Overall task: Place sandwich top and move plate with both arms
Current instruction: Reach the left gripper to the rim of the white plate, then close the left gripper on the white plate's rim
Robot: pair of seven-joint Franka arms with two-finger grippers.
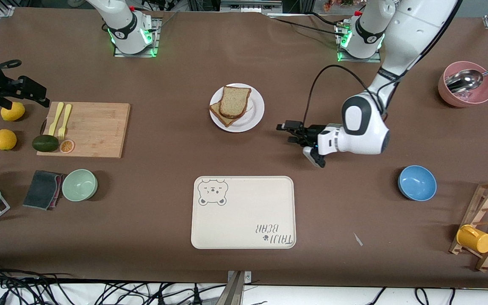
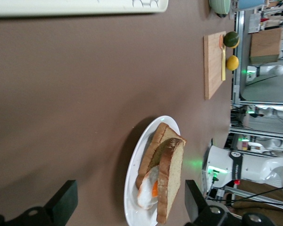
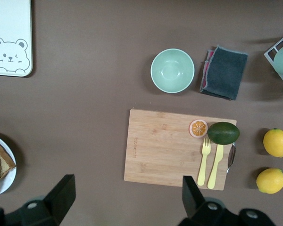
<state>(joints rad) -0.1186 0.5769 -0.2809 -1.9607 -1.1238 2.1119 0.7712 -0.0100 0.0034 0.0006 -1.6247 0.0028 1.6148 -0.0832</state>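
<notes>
Sandwich top (image 1: 235, 101) is already lying on the stack on the plate (image 1: 254, 117) mid-table, toward the base-side edge; I am holding my left gripper (image 1: 289, 131) open beside its rim, right gripper (image 1: 23, 91) open, waiting high above the table near the cutting board; plate move remaining.

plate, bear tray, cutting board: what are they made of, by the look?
Plate: likely glazed ceramic; white and glossy. Could be melamine.
Bear tray: probably matte plastic or a fibre composite; cream, printed, rounded raised rim.
Cutting board: wood or bamboo; tan with visible straight grain.
</notes>
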